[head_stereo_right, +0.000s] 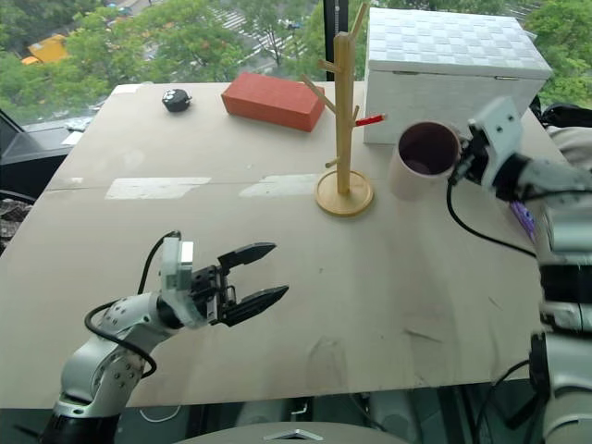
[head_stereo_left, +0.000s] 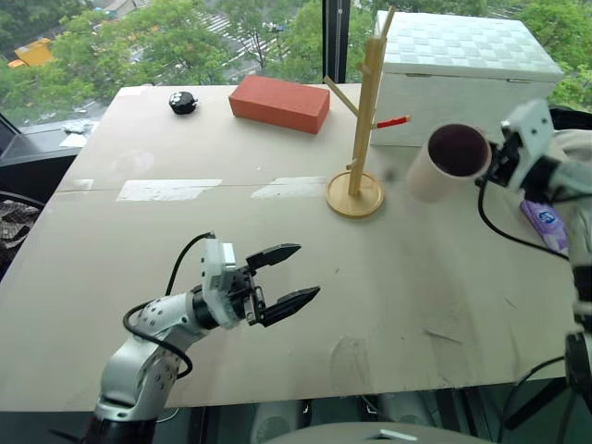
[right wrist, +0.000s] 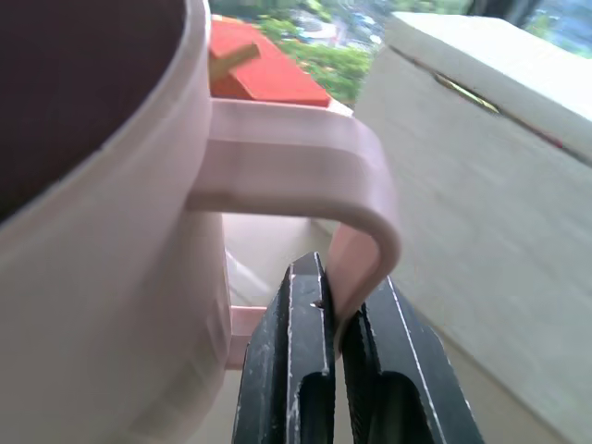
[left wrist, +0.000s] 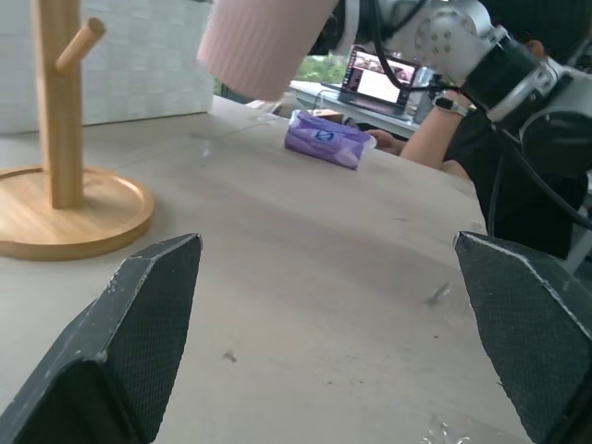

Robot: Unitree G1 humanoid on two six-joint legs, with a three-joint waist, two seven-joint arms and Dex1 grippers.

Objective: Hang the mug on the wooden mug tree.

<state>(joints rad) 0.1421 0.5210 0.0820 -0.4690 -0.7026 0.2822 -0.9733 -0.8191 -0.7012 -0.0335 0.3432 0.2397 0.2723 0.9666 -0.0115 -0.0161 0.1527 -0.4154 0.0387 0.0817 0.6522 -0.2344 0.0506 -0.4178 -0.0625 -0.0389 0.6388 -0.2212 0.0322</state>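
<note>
Your right end effector [right wrist: 338,347] is pinched tight on the handle of the mug [head_stereo_left: 449,162], held in the air tilted but roughly upright, maroon mouth facing the camera, just right of the wooden mug tree [head_stereo_left: 363,120] and near its red-tipped peg. Right arm reaches in at mug height. Your left end effector [head_stereo_left: 287,276] hovers low over the bench [head_stereo_left: 277,231], fingers spread, empty, well apart from both.
</note>
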